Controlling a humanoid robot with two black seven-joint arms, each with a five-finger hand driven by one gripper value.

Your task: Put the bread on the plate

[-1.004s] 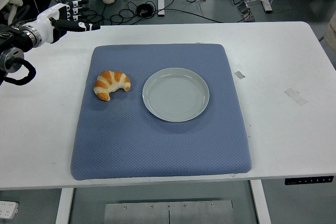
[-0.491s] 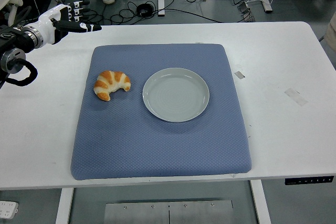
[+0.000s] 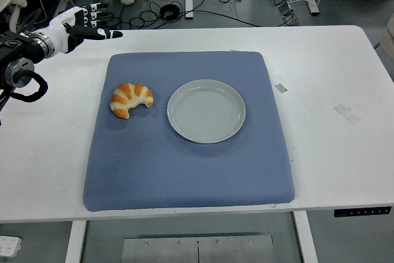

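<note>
Hovering open-fingered, left hand [image 3: 83, 23] empty; croissant [image 3: 130, 99] beside plate [image 3: 206, 111]; no legible writing.

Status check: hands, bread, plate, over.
Left hand open, empty, over table's far-left corner. Right arm out of view. Croissant on blue mat, left of empty plate. Path clear.

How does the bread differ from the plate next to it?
The bread is golden-brown with pale stripes and curved like a crescent; the plate is plain pale grey and round. The bread looks smaller and lumpy, the plate wider and shallow. The plate holds nothing. Both lie apart on the blue mat, bread to the plate's left, neither touched by the left hand.
</note>
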